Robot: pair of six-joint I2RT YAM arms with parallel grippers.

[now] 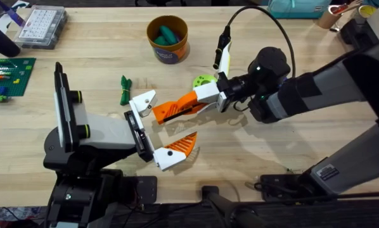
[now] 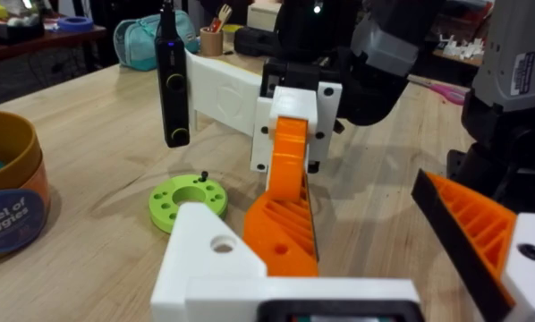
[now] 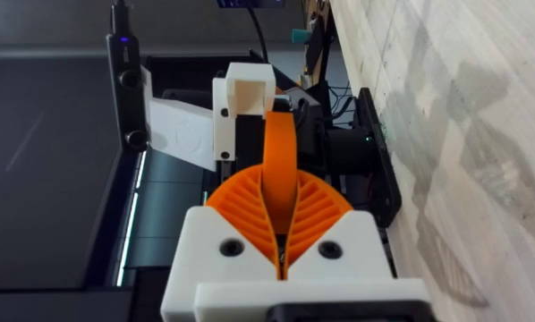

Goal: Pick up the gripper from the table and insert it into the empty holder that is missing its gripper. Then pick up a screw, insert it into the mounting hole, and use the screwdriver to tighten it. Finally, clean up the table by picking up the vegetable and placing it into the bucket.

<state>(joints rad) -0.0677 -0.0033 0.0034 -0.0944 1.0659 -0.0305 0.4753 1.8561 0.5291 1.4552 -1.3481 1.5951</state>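
Note:
My right gripper (image 1: 200, 97) (image 3: 279, 183) is shut on the gripper (image 1: 173, 109) (image 2: 285, 215) (image 3: 279, 143), its orange ribbed pads pinching the tapered orange finger. The finger's wide end lies close beside the white holder (image 1: 142, 101) (image 2: 209, 259) on my left gripper (image 1: 167, 123), which is open. The mounting hole (image 2: 221, 243) is uncovered. A black camera (image 1: 222, 47) (image 2: 172, 76) rides on a white plate beside the right gripper. One small dark screw (image 2: 203, 174) stands on a lime-green ring (image 1: 202, 81) (image 2: 187, 201). The dark-green vegetable (image 1: 125, 88) lies left of the holder. The bucket (image 1: 167, 54) (image 2: 17, 215) stands behind.
A clear parts box (image 1: 40, 25) sits at the back left, and a green baseplate (image 1: 9, 75) with small bricks lies at the left edge. Teal items lie inside the bucket. A teal bag (image 1: 291, 7) and a cup (image 1: 329, 16) stand at the back right.

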